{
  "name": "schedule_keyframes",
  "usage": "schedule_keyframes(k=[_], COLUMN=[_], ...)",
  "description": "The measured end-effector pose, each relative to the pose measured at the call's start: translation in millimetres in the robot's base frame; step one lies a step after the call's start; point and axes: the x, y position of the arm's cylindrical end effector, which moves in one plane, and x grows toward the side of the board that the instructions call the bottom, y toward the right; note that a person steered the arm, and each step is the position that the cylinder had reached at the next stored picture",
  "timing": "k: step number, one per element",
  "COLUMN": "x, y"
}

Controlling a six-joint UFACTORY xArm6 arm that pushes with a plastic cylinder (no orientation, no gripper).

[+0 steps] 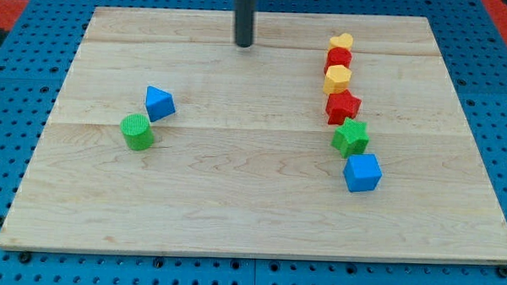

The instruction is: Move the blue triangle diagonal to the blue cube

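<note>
No writing anywhere; no pincer, just my tip (243, 44) near the wooden board's (234, 201) top, well apart from the blue triangle (159, 103) at left beside a ribbed green cylinder (137, 132); blue cube (362, 172) lower right.

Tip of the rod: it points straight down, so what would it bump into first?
My tip points straight down at the bare wooden board, so probably that first. No block sits beneath it; the blue triangle lies well away, toward the view's lower left.

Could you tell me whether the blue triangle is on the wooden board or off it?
On it: the blue triangle rests on the board, beside the green cylinder. My tip is apart.
</note>
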Motion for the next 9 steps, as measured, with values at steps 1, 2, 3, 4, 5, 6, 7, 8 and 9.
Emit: schedule_keyframes(k=[1, 2, 3, 4, 5, 6, 7, 8, 9], x=[41, 97, 142, 176, 211, 165, 130, 161, 217], y=[-81, -106, -63, -30, -6, -10, -56, -81, -47])
